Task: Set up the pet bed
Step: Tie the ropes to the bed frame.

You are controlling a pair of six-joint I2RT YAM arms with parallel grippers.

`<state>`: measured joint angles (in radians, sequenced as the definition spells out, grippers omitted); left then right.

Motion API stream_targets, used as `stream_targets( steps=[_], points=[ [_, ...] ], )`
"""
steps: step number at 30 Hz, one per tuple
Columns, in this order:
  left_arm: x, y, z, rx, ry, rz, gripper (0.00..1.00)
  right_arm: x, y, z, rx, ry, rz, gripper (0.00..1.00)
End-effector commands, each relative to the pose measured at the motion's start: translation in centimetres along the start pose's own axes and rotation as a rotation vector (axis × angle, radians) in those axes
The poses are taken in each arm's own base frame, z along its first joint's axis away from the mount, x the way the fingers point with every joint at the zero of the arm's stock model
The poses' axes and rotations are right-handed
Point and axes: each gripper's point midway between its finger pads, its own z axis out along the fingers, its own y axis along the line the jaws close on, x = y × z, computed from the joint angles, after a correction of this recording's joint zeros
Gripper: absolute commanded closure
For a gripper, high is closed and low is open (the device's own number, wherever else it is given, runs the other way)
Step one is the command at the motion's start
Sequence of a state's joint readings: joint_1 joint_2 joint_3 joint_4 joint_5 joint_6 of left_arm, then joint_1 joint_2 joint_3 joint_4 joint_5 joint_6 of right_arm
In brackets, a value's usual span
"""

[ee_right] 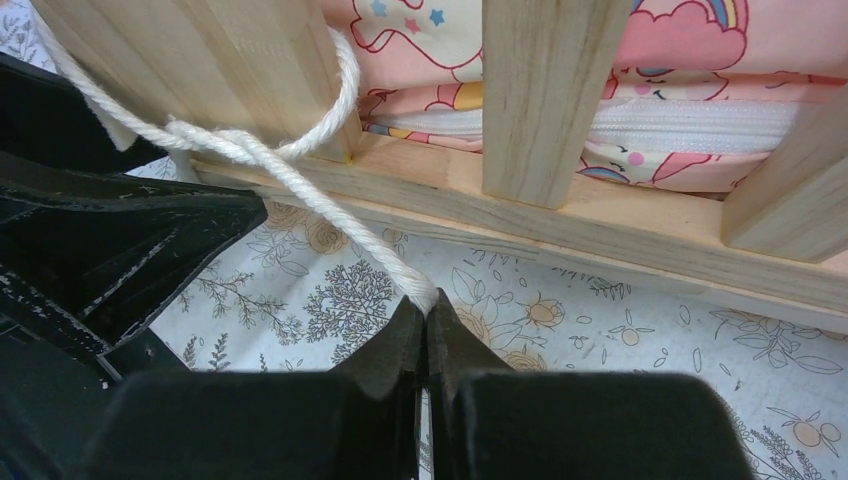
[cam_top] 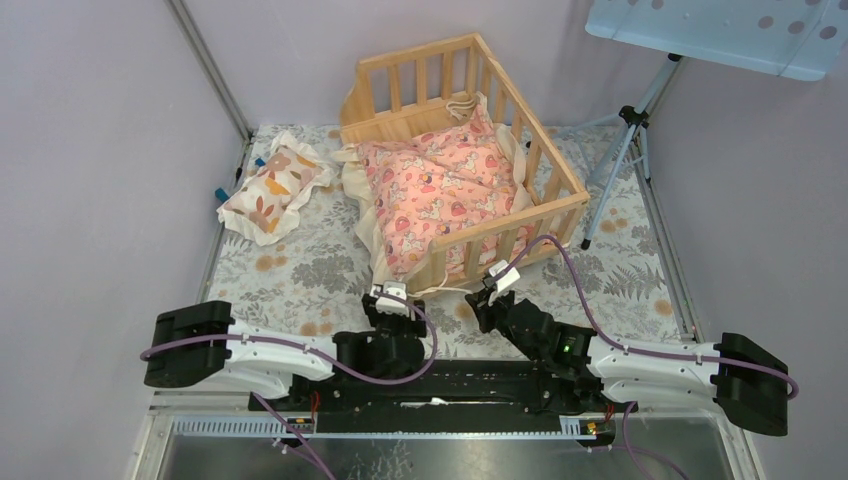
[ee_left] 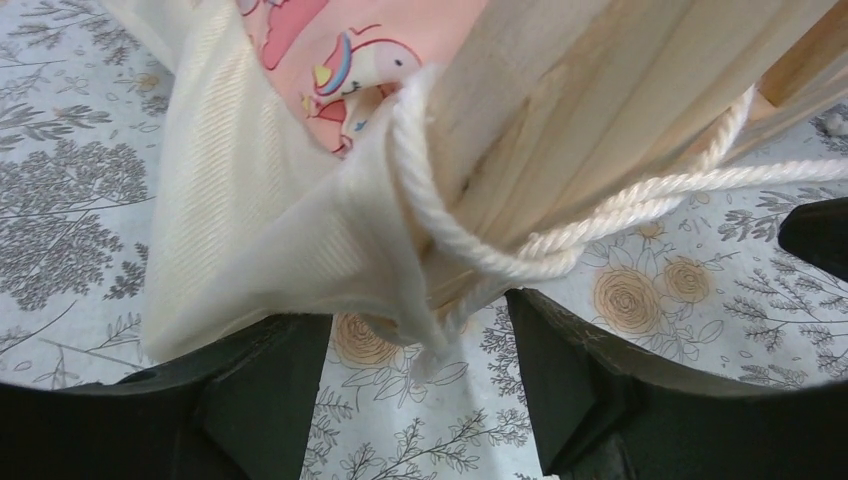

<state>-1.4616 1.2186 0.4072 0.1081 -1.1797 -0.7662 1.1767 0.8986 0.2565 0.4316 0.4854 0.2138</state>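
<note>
Top external view gives you the pet bed [cam_top: 415,55] sitting angled on the flowered desk [cam_top: 300,270], toward the back and middle, with its nearest corner post pointing at the two arms. A pink cushion [cam_top: 450,190] lies inside it, its cream ruffle spilling out over the open left side, and a small leaf-print pillow [cam_top: 275,185] rests on the desk well apart to the left. Your left tool [cam_top: 388,293] sits just in front of that near corner, a little to its left; your right tool [cam_top: 497,280] sits just in front of the near slatted rail, to the right of the same corner. From the left wrist you see the left tool [ee_left: 415,330] spread wide, its dark fingers [ee_left: 250,400] on either side of the corner post of the bed [ee_left: 540,100], clamping nothing. The ruffle's corner hangs down into the gap, and a white cord [ee_left: 620,200] is looped around the post above it. From the right wrist you see the right tool [ee_right: 425,305] fully closed, pinching that cord [ee_right: 300,190] between its tips well above the desk. The cord runs up and left from the pinch to a loop around the post, with the bed's lower rail [ee_right: 600,215] crossing just beyond the tips and the cushion showing pink between the slats.
</note>
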Motion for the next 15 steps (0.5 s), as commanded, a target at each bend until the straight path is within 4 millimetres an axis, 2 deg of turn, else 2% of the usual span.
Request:
stream_targets(
  steps=[1, 5, 15],
  points=[
    [-0.6, -0.8, 0.9, 0.028, -0.002, -0.039, 0.30, -2.0, 0.4, 0.2, -0.009, -0.059, 0.027, 1.00],
    [-0.4, -0.9, 1.4, 0.019, 0.011, -0.045, 0.40, -2.0, 0.5, 0.2, -0.013, -0.061, 0.030, 1.00],
    [0.3, 0.7, 1.6, -0.039, 0.036, -0.046, 0.80, -2.0, 0.4, 0.0, -0.012, -0.065, 0.030, 1.00]
  ],
)
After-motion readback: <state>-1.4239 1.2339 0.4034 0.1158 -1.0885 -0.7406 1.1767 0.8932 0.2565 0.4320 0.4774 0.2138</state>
